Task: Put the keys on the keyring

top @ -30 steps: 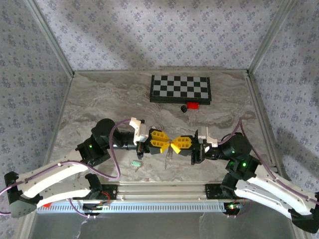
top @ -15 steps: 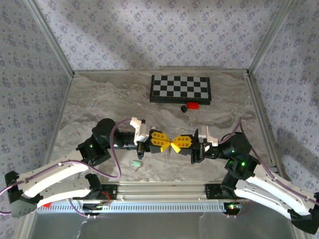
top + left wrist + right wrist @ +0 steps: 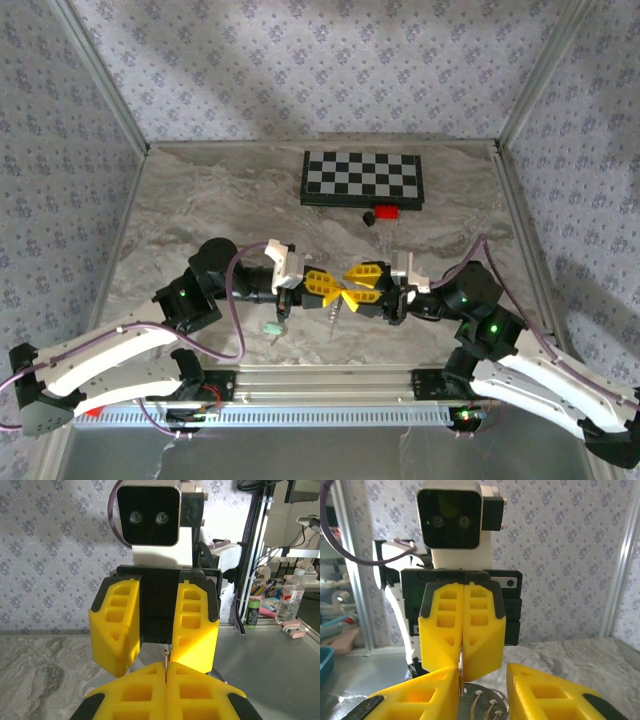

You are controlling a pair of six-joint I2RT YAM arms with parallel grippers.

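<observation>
Pinching the keyring (image 3: pixel 487 705) in my closed left gripper (image 3: pixel 462 667) — right gripper (image 3: pixel 157 664) spread apart — mint-green key (image 3: pixel 272 328) lying on the bench (image 3: pixel 200 205).

no readable text, labels or numbers

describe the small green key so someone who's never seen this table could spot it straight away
On the marble table, look toward the near edge, just on the near side of the left arm. The key lies flat there on its own. Its pale mint-green head sets it apart from the red block and black block by the far checkerboard.
</observation>
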